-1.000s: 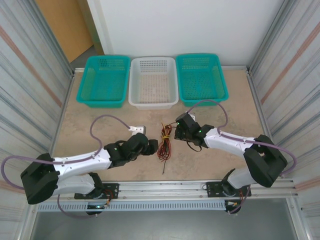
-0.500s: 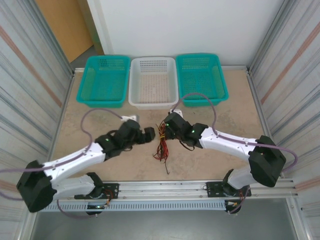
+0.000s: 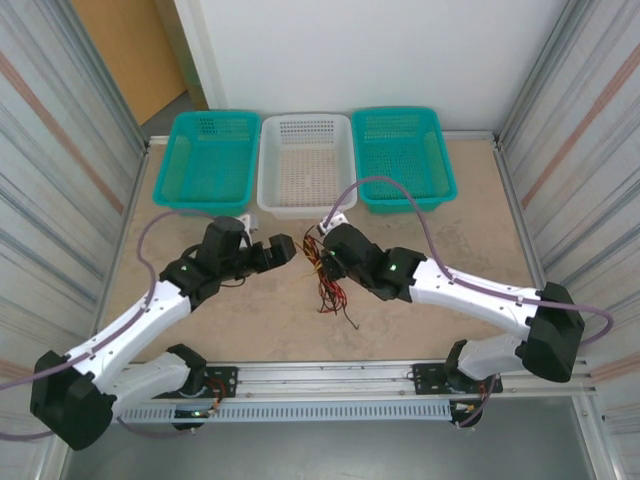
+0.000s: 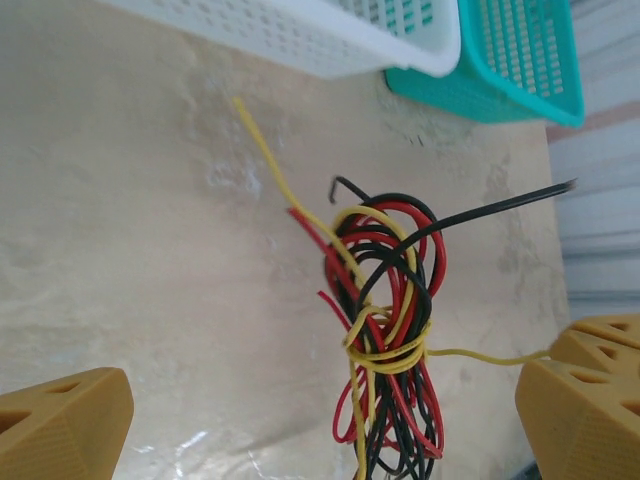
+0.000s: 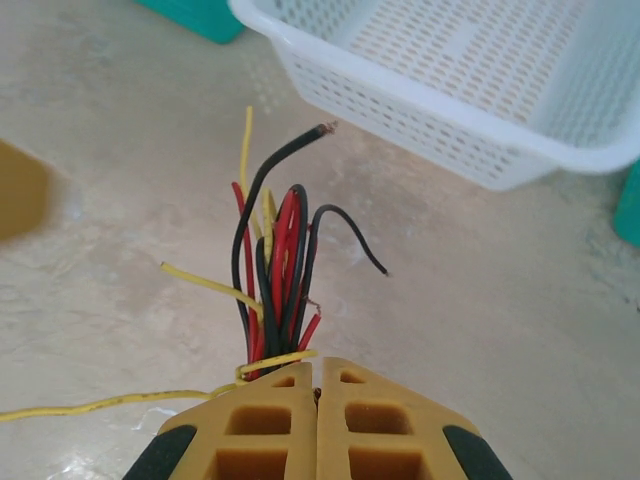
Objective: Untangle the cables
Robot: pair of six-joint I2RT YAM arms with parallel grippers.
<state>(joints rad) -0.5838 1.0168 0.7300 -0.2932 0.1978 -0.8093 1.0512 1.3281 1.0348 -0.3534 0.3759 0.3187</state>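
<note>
Left of centre in the overhead view, the left hand (image 3: 278, 251) is seen with its jaws spread wide and nothing between them. Its blocky mustard-yellow fingers (image 4: 62, 425) are set at the lower corners of the left wrist view, apart from the wires. At mid-frame the cables (image 3: 326, 278) are gathered into one snarl of thin red, black and yellow wires over the counter (image 3: 480, 250). A yellow strand is wound around the bundle like a knot, glossy red and black loops are bunched beside it, and loose ends are splayed outward. At the upper end of the snarl, the right hand (image 3: 322, 250) is clamped closed on a thin yellow strand from the bundle. The counter is mottled beige and stone-like. Along the top of the frame three perforated plastic tubs are lined up: the left teal basket (image 3: 210, 160), the white basket (image 3: 307, 165) and the right teal basket (image 3: 403, 157).
</note>
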